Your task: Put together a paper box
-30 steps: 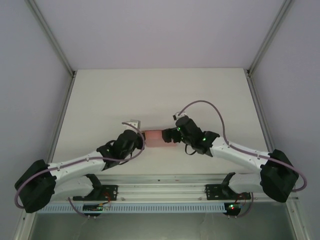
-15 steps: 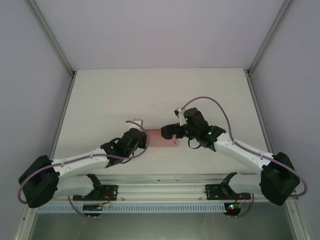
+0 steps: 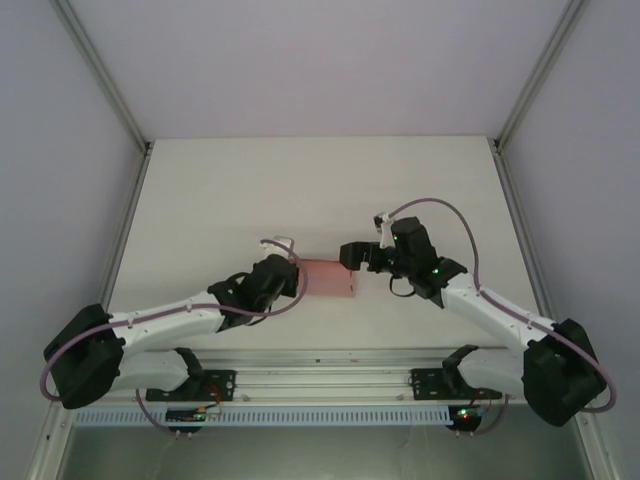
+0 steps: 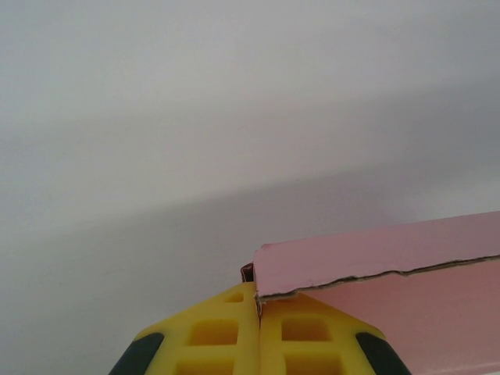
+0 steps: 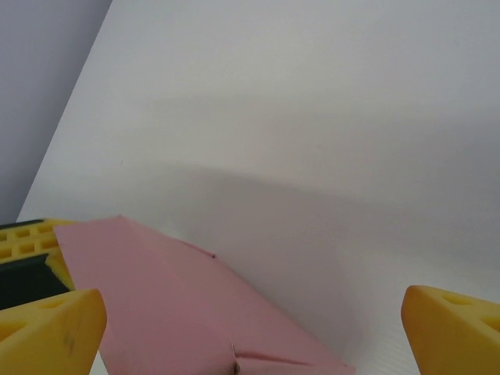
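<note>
Mid-tabletop (image 3: 220,190), between the two arms: pink box (image 3: 328,277), lying flat, partly folded. Clenched left fingers (image 4: 234,340) on its left corner, with the card edge nipped right at the tips. Wide-spread right fingers (image 5: 48,324) by the far right corner, gripping nothing. Looks like thin card, so probably light, springy at the creases, and easy to dent or tear along the ragged cut edge. Likely to slide on the smooth top if pushed unheld. Best taken at a folded edge or corner with doubled layers, not mid-panel. Suggest a gentle pinch on the right end, with the left as anchor. Avoid a hard squeeze: risk of crushing the shell.
</note>
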Controlling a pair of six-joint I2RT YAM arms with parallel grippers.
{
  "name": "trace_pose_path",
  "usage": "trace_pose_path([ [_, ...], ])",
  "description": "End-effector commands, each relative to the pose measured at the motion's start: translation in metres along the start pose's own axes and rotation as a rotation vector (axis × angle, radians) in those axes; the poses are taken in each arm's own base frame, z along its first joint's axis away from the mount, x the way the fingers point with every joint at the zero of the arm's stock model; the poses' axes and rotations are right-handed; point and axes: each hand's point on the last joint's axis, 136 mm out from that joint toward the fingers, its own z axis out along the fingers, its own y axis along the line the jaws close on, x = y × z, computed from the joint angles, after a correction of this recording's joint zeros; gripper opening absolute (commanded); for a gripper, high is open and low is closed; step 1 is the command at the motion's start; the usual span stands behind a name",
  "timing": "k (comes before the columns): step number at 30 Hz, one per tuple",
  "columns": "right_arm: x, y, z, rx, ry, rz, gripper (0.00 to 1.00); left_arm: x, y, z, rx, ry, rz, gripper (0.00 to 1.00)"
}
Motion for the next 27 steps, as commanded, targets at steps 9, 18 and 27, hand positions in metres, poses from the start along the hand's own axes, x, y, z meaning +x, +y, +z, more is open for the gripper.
trace_pose_path([
  [9,0.067,-0.049,0.019,0.165,0.123,0.129,0.85,0.019,-0.001,-0.010,0.029,0.095,0.068,0.25],
  [18,0.091,-0.063,0.028,0.231,0.144,0.095,0.85,0.002,-0.031,-0.053,0.245,0.137,0.013,0.82],
  [27,0.100,-0.058,0.036,0.182,0.175,0.086,0.82,-0.009,0.002,-0.022,0.313,0.194,-0.466,1.00],
])
